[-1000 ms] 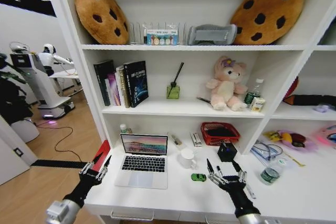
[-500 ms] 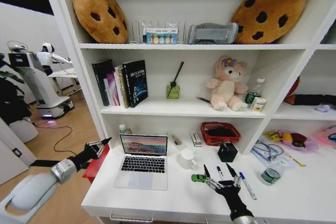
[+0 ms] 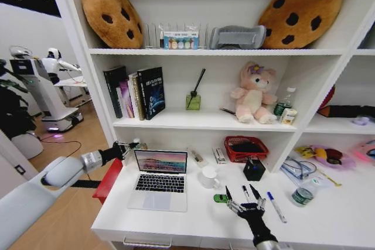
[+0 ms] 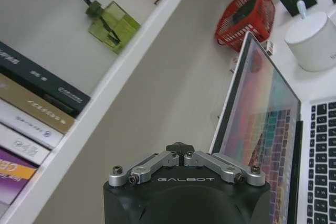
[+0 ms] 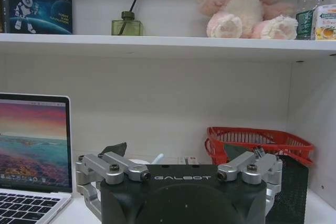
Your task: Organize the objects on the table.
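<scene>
Hovering well above the white table [image 3: 176,218], the right hand [image 3: 241,192] has fingers spread wide and empty, pointing level towards the back of the shelf, with the tiny green toy car [image 3: 221,198] lower down; I'd centre on the car before closing. Left hand [image 3: 125,147] sits shut and empty beside the open silver laptop [image 3: 158,180].

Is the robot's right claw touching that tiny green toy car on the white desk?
No. In the head view the open right gripper looks right beside the green toy car, its nearest fingertip overlapping it, but the hand is well above the desk.
</scene>
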Robot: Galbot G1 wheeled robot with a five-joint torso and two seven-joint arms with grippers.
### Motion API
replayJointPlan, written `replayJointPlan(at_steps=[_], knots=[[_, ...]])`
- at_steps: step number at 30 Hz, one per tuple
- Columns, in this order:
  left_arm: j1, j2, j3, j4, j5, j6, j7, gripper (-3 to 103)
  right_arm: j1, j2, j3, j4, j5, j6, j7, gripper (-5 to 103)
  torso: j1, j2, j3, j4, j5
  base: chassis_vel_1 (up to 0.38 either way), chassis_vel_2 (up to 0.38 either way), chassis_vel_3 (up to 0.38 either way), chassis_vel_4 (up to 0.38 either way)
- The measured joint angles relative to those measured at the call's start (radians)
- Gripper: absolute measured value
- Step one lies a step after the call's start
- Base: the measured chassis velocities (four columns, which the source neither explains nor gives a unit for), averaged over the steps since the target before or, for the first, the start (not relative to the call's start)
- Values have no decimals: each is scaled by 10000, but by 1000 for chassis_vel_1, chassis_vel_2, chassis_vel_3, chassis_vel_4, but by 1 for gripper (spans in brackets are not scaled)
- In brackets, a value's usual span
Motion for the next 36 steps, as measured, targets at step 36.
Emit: replayJointPlan(at_steps=[36], knots=[[1595, 657, 926, -1278, 2246, -1463, 3556, 0, -111, 200, 738, 29, 571, 21, 282, 100, -2, 0, 0, 3, -5, 0, 0, 0, 0]])
